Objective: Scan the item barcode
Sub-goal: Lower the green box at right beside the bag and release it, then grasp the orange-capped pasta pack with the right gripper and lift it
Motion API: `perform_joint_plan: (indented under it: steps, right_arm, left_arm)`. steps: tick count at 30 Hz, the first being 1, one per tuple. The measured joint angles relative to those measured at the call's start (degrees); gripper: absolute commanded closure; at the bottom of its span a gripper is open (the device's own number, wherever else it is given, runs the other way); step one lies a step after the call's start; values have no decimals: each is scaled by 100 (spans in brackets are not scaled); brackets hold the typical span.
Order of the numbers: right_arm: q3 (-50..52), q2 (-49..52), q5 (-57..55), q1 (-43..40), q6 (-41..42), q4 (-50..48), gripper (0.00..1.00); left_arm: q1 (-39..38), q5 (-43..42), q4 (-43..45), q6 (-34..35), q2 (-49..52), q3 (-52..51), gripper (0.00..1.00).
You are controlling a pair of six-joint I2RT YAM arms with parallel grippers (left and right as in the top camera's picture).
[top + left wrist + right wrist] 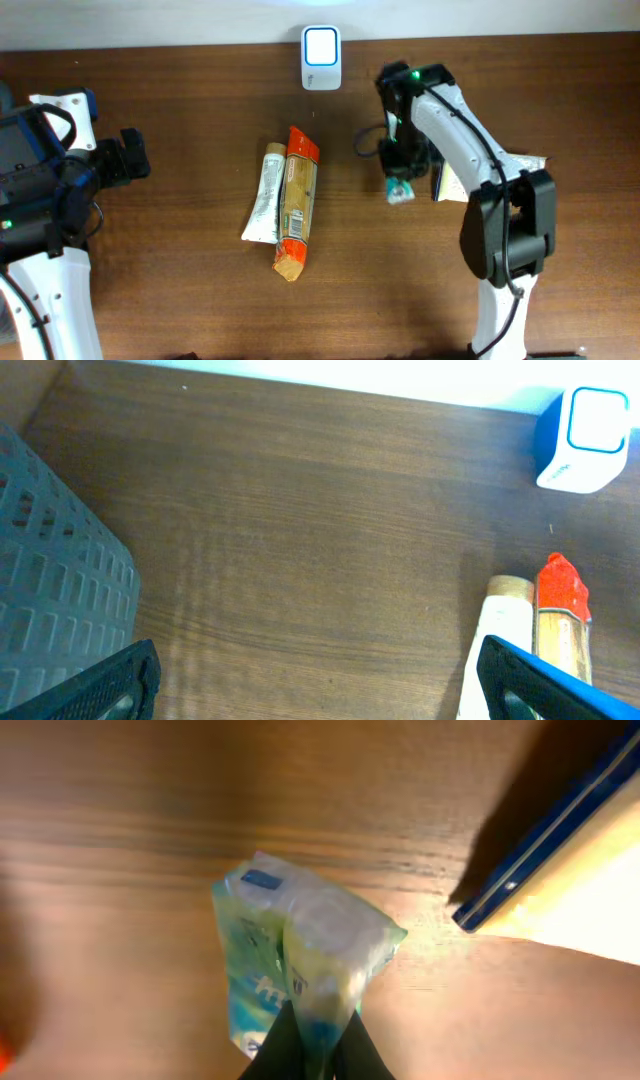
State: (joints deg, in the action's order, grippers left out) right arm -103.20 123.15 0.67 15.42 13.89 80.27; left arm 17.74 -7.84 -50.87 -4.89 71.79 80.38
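Observation:
My right gripper is shut on a small teal-and-white plastic packet, right of the table's middle. In the right wrist view the packet is pinched between the two dark fingertips just above the wood. No barcode shows on it. The white scanner with a blue-lit window stands at the table's far edge, apart from the packet; it also shows in the left wrist view, scanner. My left gripper rests at the left, open, with only bare wood between its fingers.
A white tube and an orange-and-brown pack lie side by side mid-table. A flat beige item with a dark blue edge lies right of the packet. A grey basket fills the left of the left wrist view.

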Motion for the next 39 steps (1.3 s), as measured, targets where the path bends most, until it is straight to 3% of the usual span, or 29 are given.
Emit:
perform_joint_plan:
  steps: [1, 5, 6, 7, 8, 11, 15, 18, 20, 22, 23, 30, 39]
  right_arm:
    - [264, 9, 31, -98, 33, -61, 95]
    - [669, 28, -68, -560, 105, -81, 34]
    - [669, 28, -101, -704, 114, -81, 27]
    - [669, 28, -122, -815, 96, -81, 7]
    - [667, 28, -118, -914, 2, -55, 1]
    - [363, 46, -13, -1012, -278, 245, 1]
    - [-1123, 66, 350, -894, -385, 651, 1]
    - [-1869, 44, 1399, -599, -402, 319, 1]
    - [-1840, 46, 2024, -275, -404, 46, 4]
    - [-1755, 44, 2249, -2, -402, -87, 28]
    - [-1622, 44, 2358, 249, -393, -234, 30]
    - [-354, 46, 2540, 1419, 22, -1399, 30]
    - [466, 55, 2533, 1692, 507, -2771, 30]
  left_arm:
    - [0, 0, 7, 2, 0, 0, 1]
    - [0, -2, 7, 0, 0, 0, 1]
    - [0, -2, 7, 2, 0, 0, 1]
    - [0, -2, 7, 0, 0, 0, 1]
    - [0, -2, 7, 2, 0, 0, 1]
    - [0, -2, 7, 0, 0, 0, 1]
    - [0, 0, 7, 2, 0, 0, 1]
    - [0, 0, 7, 2, 0, 0, 1]
    - [0, 0, 7, 2, 0, 0, 1]
    - [0, 0, 4, 2, 0, 0, 1]
    - [0, 0, 4, 0, 0, 0, 1]
    - [0, 0, 7, 2, 0, 0, 1]
    - [0, 0, 7, 2, 0, 0, 1]
